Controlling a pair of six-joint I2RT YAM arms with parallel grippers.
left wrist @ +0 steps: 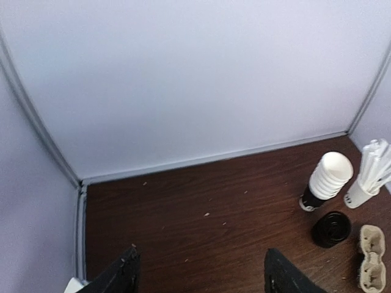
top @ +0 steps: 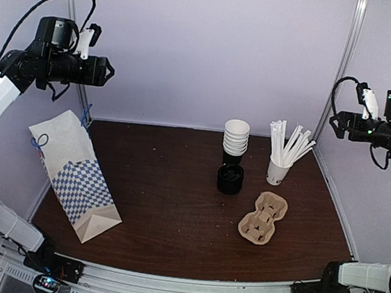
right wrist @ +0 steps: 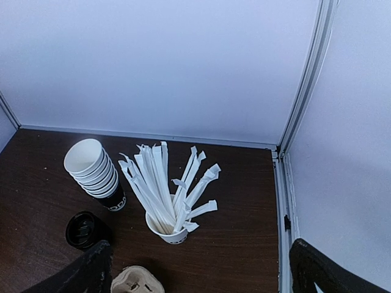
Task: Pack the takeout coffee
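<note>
Both arms are observed high above the table (top: 168,206), one over each side. The left gripper (top: 110,72) is seen released, its fingers (left wrist: 119,278) parted with nothing between them. The right gripper (top: 335,123) is likewise spread wide and empty. The paper cups (top: 235,141) are found nested in one stack at the back centre, far below and well apart from both sets of jaws. A short black stack of lids (top: 230,179) stands just in front. A cup of straws (top: 277,172) is noted to the right, a cardboard carrier (top: 263,217) nearer, and a paper bag (top: 74,169) lying at the left.
</note>
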